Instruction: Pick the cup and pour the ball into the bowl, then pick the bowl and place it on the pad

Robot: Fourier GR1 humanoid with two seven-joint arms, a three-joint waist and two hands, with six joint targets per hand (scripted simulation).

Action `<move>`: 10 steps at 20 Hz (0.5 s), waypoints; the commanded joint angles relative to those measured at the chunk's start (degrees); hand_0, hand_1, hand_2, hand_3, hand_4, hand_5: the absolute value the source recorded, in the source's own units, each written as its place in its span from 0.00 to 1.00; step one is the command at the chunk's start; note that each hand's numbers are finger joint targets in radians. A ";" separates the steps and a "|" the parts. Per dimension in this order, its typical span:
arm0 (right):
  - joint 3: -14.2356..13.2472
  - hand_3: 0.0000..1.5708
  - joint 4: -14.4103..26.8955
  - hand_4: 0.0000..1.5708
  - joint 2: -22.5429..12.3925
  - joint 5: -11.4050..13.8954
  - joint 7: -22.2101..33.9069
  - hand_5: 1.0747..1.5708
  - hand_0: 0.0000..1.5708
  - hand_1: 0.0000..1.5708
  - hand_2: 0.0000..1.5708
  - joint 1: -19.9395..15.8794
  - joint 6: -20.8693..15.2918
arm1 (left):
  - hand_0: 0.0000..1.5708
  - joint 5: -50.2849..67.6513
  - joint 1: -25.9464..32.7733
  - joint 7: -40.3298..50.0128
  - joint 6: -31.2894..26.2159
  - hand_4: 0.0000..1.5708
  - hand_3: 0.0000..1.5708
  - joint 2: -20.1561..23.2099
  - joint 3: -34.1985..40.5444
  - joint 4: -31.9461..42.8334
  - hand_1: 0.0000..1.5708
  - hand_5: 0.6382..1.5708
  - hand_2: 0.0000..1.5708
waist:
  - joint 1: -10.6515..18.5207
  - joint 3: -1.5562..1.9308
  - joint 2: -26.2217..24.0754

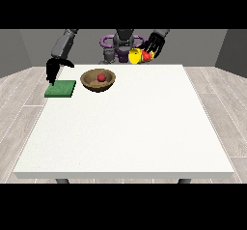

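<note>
The hand at the view's right [155,44] grips the tipped cup [136,56]; ball [101,78] sits in bowl [98,80] beside pad [61,89].

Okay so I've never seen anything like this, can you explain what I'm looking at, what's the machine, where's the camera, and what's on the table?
The machine is a humanoid robot standing behind a big white table. It has two arms, each ending in a black hand. The single picture comes from a camera across the table, facing the robot, so the robot looks small at the top and reaches towards you.

On the table lie a green pad and, beside it, a brown bowl with a red ball inside.

The hand at the view's right is raised near the table's far edge and holds a yellow cup tipped on its side. The hand at the view's left hangs over the far edge of the pad with its fingers pointing down, holding nothing.
</note>
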 commanded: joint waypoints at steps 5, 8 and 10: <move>1.92 0.00 -4.07 0.25 5.91 -0.56 -0.29 1.00 0.00 0.00 0.00 -2.45 -1.06 | 0.33 25.61 3.03 -13.63 1.75 0.53 0.00 -3.88 13.15 -0.28 0.33 0.97 0.00 | -3.04 -0.04 8.60; 3.52 0.00 -5.59 0.27 5.66 0.00 2.58 0.99 0.00 0.00 0.00 -2.70 -0.29 | 0.00 33.05 5.87 -18.73 -0.57 0.25 0.00 -3.95 15.34 1.37 0.00 0.98 0.00 | -4.62 0.08 7.61; 5.05 0.00 -5.69 0.21 9.35 1.29 1.92 0.98 0.00 0.00 0.00 -2.91 -3.57 | 0.00 35.39 6.13 -18.49 -2.50 0.00 0.00 -3.97 15.45 2.73 0.00 0.96 0.00 | -4.54 0.19 7.50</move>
